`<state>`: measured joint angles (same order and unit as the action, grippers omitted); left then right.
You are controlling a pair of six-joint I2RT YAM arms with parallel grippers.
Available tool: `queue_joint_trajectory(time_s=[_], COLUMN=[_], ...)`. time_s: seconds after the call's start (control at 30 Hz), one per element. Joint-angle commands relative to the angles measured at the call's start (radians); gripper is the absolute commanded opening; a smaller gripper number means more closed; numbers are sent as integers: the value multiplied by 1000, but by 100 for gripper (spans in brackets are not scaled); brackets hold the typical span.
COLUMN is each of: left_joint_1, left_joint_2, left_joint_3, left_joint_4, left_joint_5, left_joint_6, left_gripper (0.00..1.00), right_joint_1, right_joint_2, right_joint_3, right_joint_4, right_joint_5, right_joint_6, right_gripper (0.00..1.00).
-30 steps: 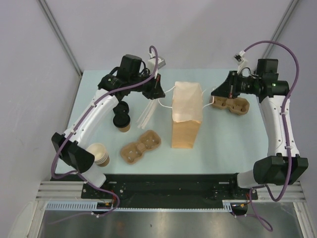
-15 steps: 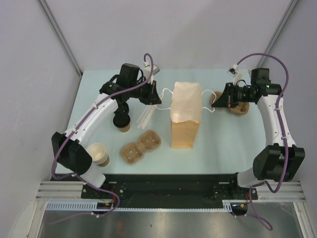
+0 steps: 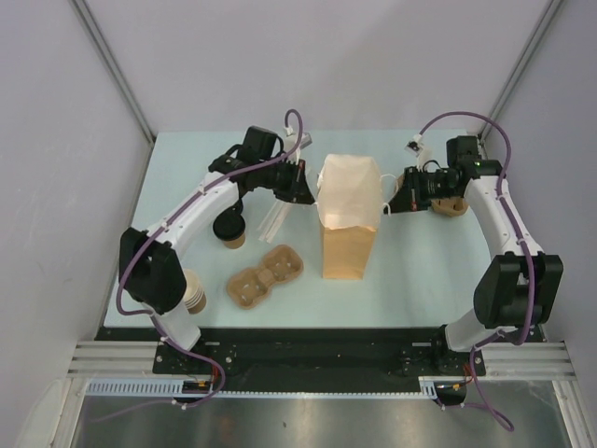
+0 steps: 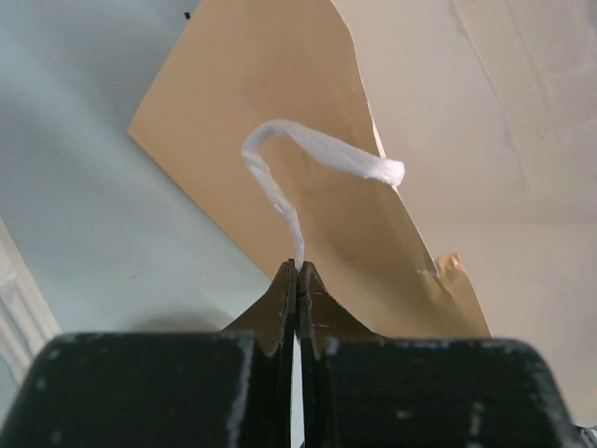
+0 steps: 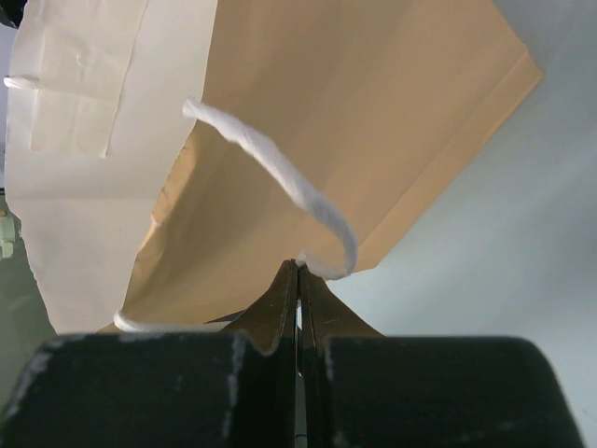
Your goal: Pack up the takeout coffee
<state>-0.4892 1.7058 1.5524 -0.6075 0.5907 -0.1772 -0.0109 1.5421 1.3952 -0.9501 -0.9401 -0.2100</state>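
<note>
The takeout coffee (image 3: pixel 229 229), a small kraft cup with a black lid, stands on the table left of the tall kraft paper bag (image 3: pixel 349 224). The bag stands upright in the middle, its top drawn open. My left gripper (image 3: pixel 303 189) is shut on the bag's left white handle (image 4: pixel 317 155), right beside the bag's left edge (image 4: pixel 270 112). My right gripper (image 3: pixel 390 202) is shut on the bag's right white handle (image 5: pixel 280 177), close to the bag's right side (image 5: pixel 373 121). Both handles hang slack in loops.
A moulded pulp cup carrier (image 3: pixel 266 277) lies in front of the coffee. A second carrier (image 3: pixel 451 203) sits behind the right arm. A stack of lidless paper cups (image 3: pixel 193 295) stands at the near left, partly behind the left arm. White sticks (image 3: pixel 272 220) lie beside the coffee.
Both grippers have moved down with the handles still in them, so the handles have gone slack. The bag and the coffee have stayed where they were.
</note>
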Motion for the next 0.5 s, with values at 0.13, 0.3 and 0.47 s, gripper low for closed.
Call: queue_joint_trajectory(time_s=[0.13, 0.3, 0.47], left_joint_1=[-26, -25, -19], left_joint_2=[15, 0, -44], left_joint_3=[-38, -34, 26], left_joint_4=[78, 74, 57], left_joint_5=[57, 58, 44], left_joint_6=[-41, -33, -2], left_gripper=[0, 0, 15], right_joint_1=[61, 62, 19], right_joint_2=[30, 18, -36], right_joint_3=[-9, -7, -2], right_joint_4=[48, 59, 51], right_joint_5=[12, 8, 0], right_joint_6=[9, 23, 26], right_gripper=[0, 0, 11])
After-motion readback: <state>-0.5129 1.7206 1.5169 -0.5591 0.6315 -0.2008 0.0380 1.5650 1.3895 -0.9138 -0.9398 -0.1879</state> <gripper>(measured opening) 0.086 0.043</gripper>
